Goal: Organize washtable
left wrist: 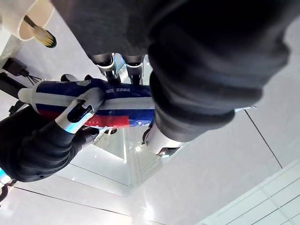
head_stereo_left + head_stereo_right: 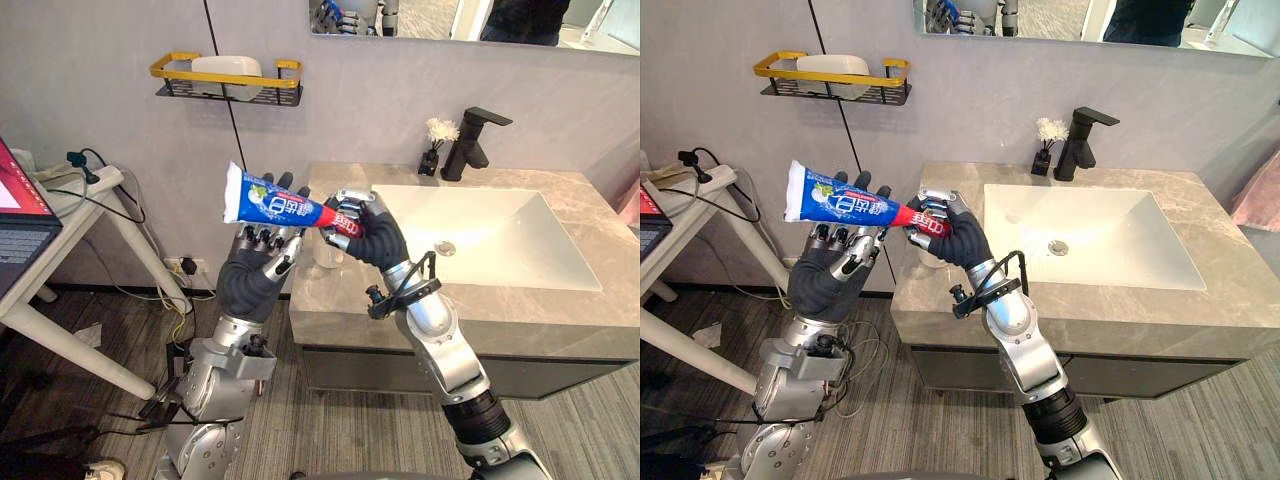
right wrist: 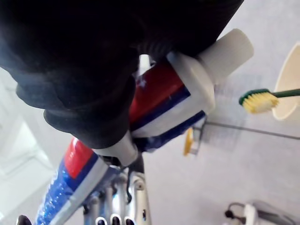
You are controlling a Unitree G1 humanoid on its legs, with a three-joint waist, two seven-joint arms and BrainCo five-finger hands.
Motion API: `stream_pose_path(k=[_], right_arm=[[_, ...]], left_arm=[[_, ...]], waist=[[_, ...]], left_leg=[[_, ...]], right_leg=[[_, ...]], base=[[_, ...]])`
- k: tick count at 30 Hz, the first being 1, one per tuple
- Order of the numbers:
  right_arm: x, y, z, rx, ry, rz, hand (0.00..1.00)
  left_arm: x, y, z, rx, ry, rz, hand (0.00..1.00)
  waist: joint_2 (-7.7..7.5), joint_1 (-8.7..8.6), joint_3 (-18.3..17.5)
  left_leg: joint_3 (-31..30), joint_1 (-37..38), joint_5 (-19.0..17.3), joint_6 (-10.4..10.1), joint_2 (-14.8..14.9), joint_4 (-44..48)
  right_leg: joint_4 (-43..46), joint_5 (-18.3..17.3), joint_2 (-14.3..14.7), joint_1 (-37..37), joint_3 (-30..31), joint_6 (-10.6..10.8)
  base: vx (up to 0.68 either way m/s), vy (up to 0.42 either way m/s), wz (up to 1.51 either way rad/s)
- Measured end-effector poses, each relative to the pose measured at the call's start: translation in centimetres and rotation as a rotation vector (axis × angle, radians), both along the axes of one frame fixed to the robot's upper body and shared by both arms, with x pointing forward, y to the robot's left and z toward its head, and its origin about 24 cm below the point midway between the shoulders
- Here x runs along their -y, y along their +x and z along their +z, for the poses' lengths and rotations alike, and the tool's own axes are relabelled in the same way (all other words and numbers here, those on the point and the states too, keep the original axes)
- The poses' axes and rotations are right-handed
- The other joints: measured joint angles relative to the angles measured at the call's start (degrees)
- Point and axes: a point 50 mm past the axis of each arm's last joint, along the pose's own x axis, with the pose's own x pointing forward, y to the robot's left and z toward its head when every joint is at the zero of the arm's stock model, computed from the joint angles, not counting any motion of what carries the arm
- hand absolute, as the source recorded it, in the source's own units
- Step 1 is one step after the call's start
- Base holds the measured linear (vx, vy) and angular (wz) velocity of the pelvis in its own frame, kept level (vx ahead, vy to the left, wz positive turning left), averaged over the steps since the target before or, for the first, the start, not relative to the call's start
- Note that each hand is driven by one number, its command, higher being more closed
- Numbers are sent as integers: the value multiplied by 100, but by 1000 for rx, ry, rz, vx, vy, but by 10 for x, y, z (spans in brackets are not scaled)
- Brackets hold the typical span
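Grey stone washtable (image 2: 330, 300); a blue, red and white toothpaste tube (image 2: 270, 205) is held in the air off its left edge. The right hand (image 2: 365, 230) curls its fingers round the cap end. The left hand (image 2: 258, 262) has straight fingers backing the flat end, likely about to take the tube over from the right hand.

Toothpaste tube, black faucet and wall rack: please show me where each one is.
Toothpaste tube (image 2: 268, 207): left eye view, blue middle of the tube.
Black faucet (image 2: 466, 150): left eye view, upright body.
Wall rack (image 2: 225, 88): left eye view, front edge.
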Motion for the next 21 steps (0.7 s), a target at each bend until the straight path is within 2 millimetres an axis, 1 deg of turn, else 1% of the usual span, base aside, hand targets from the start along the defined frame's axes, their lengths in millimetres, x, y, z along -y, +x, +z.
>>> stream_pose_path(k=[6, 11, 16, 21], right_arm=[[-2, 1, -2, -5, -3, 4, 100], [-7, 0, -5, -17, -10, 25, 100], [-13, -6, -10, -25, -12, 61, 100], [-23, -14, -18, -69, -1, 154, 100]], left_arm=[[0, 0, 0, -7, -2, 5, 0], [0, 1, 0, -9, -1, 23, 0], [0, 3, 4, 1, -6, 34, 0], [0, 6, 10, 36, 9, 78, 0]], waist=[[0, -12, -1], [-9, -124, -21], [6, -143, -175], [7, -143, -180]], left_leg=[[-12, -2, 0, 0, -1, 6], [-17, -15, 0, 0, 2, 11], [-7, -66, -2, -1, 7, 11], [-10, -68, -4, -3, 14, 30]], right_leg=[[0, 0, -4, 8, -17, 0], [-6, 0, -8, 4, -26, 0], [-92, 37, -10, -11, -24, 21], [-91, 39, -14, -1, -30, 20]], base=[[0, 0, 0], [0, 0, 0], [0, 0, 0], [0, 0, 0]])
